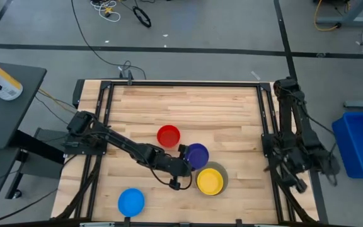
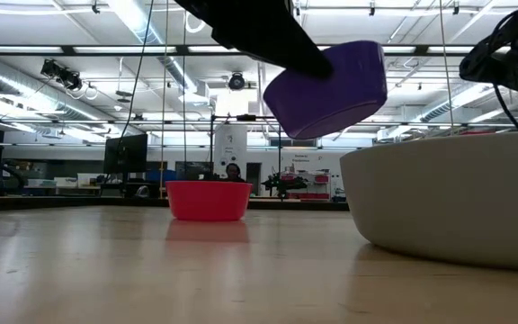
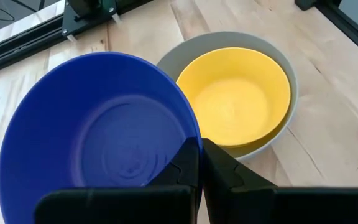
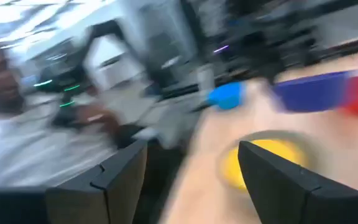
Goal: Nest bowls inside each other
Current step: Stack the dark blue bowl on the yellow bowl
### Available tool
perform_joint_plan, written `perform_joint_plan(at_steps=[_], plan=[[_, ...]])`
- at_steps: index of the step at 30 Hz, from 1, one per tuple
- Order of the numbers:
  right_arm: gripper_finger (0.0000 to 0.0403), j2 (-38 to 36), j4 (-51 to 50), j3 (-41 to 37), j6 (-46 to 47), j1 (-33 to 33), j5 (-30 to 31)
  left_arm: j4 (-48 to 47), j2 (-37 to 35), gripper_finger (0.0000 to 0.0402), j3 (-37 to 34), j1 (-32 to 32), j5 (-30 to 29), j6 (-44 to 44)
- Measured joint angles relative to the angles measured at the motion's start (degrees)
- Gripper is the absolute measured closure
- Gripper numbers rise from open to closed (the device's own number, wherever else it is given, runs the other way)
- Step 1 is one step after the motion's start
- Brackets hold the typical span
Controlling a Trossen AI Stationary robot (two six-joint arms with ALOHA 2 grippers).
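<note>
My left gripper (image 1: 184,156) is shut on the dark blue-purple bowl (image 1: 198,155), which hangs above the table between the red bowl (image 1: 168,135) and the grey bowl (image 1: 223,173). The yellow bowl (image 1: 210,181) sits nested inside the grey bowl, which rests on its base on the table. The bright blue bowl (image 1: 131,202) stands alone near the front edge. My right gripper (image 4: 191,165) is open and holds nothing; its arm is folded at the table's right edge. My left gripper pinches the dark blue-purple bowl's rim (image 3: 194,129), with one finger (image 3: 186,163) inside the bowl and the other (image 3: 219,167) outside. The fingers slant downward from the table's left. The bowl (image 2: 331,90) hangs tilted and clear of the table.
Black frame rails (image 1: 266,113) run along the table's left and right sides. The right arm (image 1: 295,145) stands over the right rail. Bare wood (image 1: 194,104) lies behind the red bowl (image 2: 208,200). The grey bowl's wall (image 2: 457,207) stands close in the low view.
</note>
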Motion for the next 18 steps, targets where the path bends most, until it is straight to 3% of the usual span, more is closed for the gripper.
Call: perform_joint_plan(at_steps=[2, 3, 5, 7, 8, 9, 11, 13, 18], plan=[[0.0136, 0.83, 14.20, -1.54, -12.98, -2.85, -9.63, 0.00, 0.00, 0.0396, 0.00, -0.02, 0.10, 0.19], [0.0134, 1.38, 22.62, -3.13, -21.97, -4.67, -17.80, 0.02, 0.00, 0.0396, 0.00, -0.02, 0.12, 0.25], [0.0131, 1.95, 38.46, -6.60, -39.62, -8.39, -41.82, 0.38, 0.00, 0.0396, -0.02, -0.02, 0.16, 0.35], [0.0129, 1.44, 43.95, -9.90, -47.00, -11.50, -59.81, 0.55, 0.00, 0.0396, -0.02, -0.01, 0.16, 0.42], [0.0128, 1.33, 44.58, -11.99, -46.94, -12.73, -62.63, 0.57, 0.00, 0.0396, -0.02, -0.02, 0.20, 0.46], [0.0128, 1.43, 46.60, -14.48, -46.55, -13.86, -61.58, 0.68, 0.00, 0.0396, -0.02, -0.09, 0.33, 0.46], [0.0129, 1.57, 51.38, -19.24, -46.17, -16.23, -54.89, 0.96, -0.03, 0.0396, -0.02, -0.11, 0.72, 0.47], [0.0132, 1.44, 50.86, -18.97, -44.52, -19.74, -49.81, 0.76, -0.07, 0.0396, -0.03, -0.35, 0.70, 0.47], [0.0145, 1.35, 48.04, -19.10, -45.68, -30.58, -57.68, 0.71, -0.07, 0.0396, -0.04, -0.74, 1.07, 0.55]])
